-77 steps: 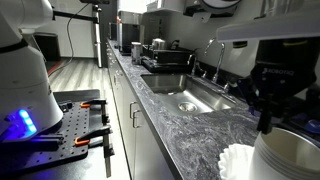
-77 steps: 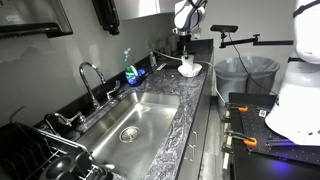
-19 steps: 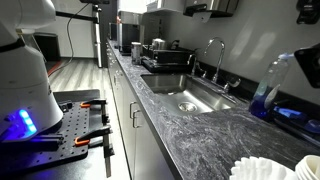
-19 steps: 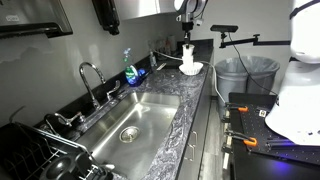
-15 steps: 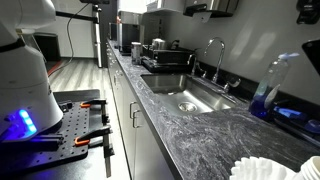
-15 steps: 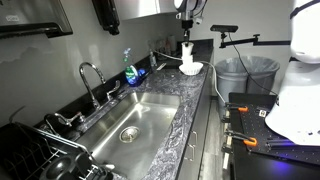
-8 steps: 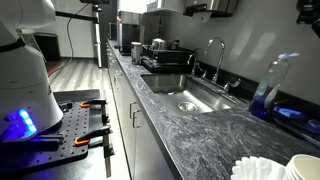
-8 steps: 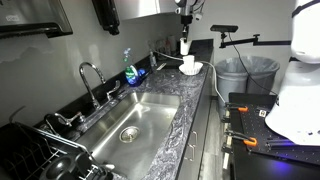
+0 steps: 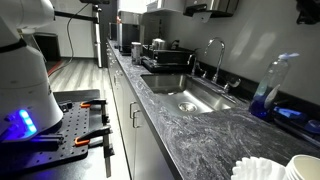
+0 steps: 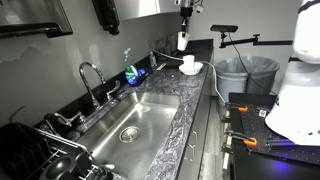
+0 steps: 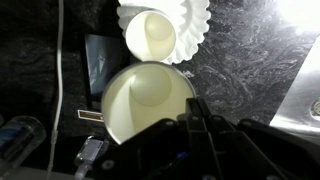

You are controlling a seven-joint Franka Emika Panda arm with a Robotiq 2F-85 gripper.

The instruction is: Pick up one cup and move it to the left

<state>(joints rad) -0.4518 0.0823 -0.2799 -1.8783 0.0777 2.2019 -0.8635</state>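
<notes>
The cup point(image 11: 148, 100) is in the gripper point(image 11: 196, 112), whose fingers are closed on the near side of the cup wall at the rim. In an exterior view the cup point(image 10: 182, 41) hangs under the wrist, lifted clear of the counter point(image 10: 196, 112). Judged stage: pick-up complete, sideways transfer and set-down not yet done.

Hazards from this state:
- The hold is at one point on a thin paper rim. Excess squeeze would crease the wall; too little would let the cup swing or slip during travel.
- The cup is light and taller than wide. Release before the base sits flat on the counter would probably tip it.
- A low sideways pass would strike what stands beneath.

Surroundings, from the hand outward:
- Directly below in the wrist view, a second cup point(image 11: 152, 35) stands on the ruffled paper filters point(image 11: 196, 28). Both lie close under the carried cup, so height should be kept until clear of them.
- Just beside the filters, a dark flat block point(image 11: 100, 62) and a white cable point(image 11: 62, 60) occupy the counter. Either would give an uneven landing surface.
- Farther along, a blue bottle point(image 10: 130, 72) stands at the wall near the sink point(image 10: 140, 115). Both are well apart from the hand.
</notes>
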